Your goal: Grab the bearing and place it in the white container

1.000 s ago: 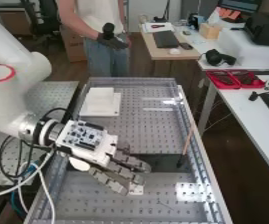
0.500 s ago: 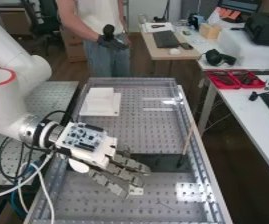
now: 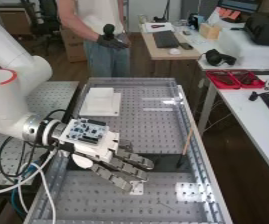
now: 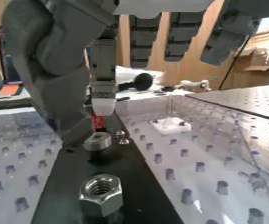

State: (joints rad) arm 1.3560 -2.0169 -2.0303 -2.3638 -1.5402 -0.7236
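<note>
Robot hand [image 3: 133, 170] open over the desk [image 3: 85, 200], lower middle of the high view; bearing [image 4: 97, 141] by its thumb [image 4: 65, 100].
Fingers apart, extended. Wrist view: bearing at the dark strip [image 4: 65, 185], thumb tip overlapping its edge; can't tell if they touch. Just beside it, 2 small shiny pieces [image 4: 122, 138]; nearer the camera, 1 large hex nut [image 4: 101, 195], upright on the strip. 1 small white block [image 4: 170, 126] sits beside the strip. White container [image 3: 101, 102] left of centre in the high view's upper half, well apart from the robot hand.
</note>
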